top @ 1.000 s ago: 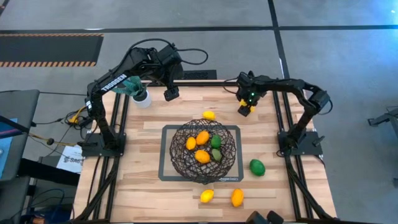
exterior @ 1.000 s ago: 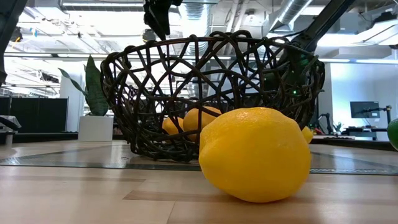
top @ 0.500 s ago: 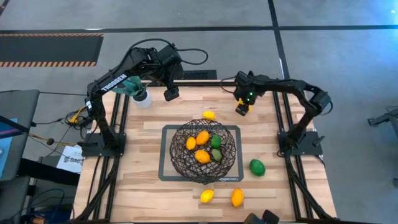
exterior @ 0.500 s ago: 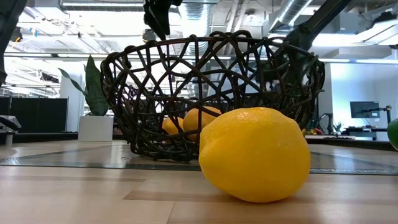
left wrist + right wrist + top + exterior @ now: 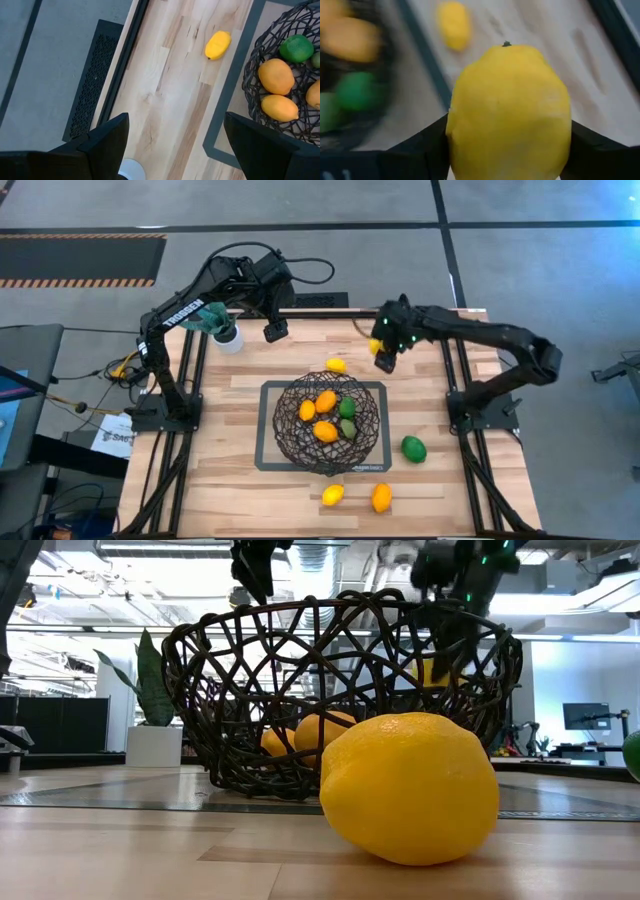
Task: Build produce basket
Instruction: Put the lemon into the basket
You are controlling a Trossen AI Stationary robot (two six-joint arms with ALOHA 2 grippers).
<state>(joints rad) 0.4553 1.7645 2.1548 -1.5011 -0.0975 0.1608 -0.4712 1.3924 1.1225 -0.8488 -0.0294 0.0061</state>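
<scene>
Our right claw [image 5: 381, 352], clamped on a yellow lemon [image 5: 509, 111], has swung from the counter's [image 5: 240, 370] back edge toward the basket [image 5: 328, 423]; our left claw [image 5: 275, 331] waits open, unmoved.

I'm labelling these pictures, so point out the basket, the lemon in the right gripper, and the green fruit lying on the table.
basket [image 5: 300, 442]: high view, woven wall.
held lemon [image 5: 509, 110]: right wrist view, middle.
green fruit [image 5: 413, 448]: high view, middle.
</scene>
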